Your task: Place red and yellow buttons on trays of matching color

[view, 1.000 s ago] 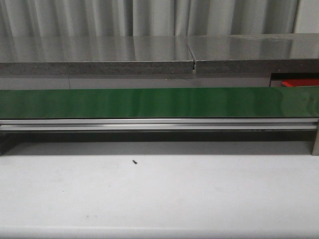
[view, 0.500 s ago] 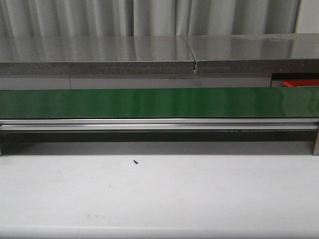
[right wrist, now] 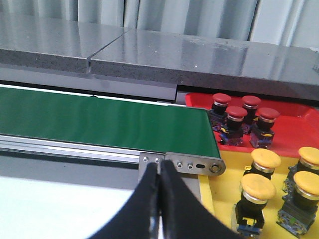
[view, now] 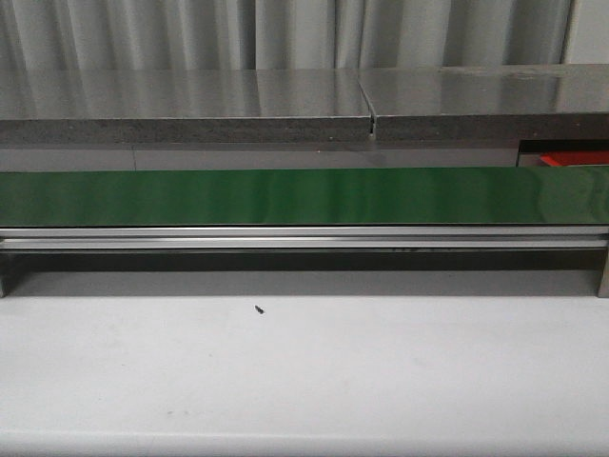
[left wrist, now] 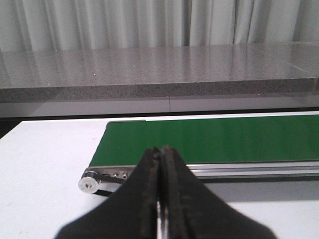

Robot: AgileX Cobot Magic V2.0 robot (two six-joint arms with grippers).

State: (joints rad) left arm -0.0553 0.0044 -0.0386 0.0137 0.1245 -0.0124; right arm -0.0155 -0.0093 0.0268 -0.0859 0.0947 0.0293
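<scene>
green conveyor belt (view: 304,195) runs crosswise before me, its long axis left to right. off its right end, four red buttons (right wrist: 241,119) stand upright on the red tray (right wrist: 294,129), four yellow buttons (right wrist: 256,191) upright on the yellow tray (right wrist: 222,186) nearer me. my left gripper (left wrist: 160,199) and right gripper (right wrist: 158,191) are both pressed together, holding nothing. a white table (view: 304,371) lies below, a grey counter (view: 190,100) and curtain beyond the belt.

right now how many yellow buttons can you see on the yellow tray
4, all on the yellow tray in the right wrist view: yellow buttons at and. The frame edge cuts the tray, so more may be hidden.
</scene>
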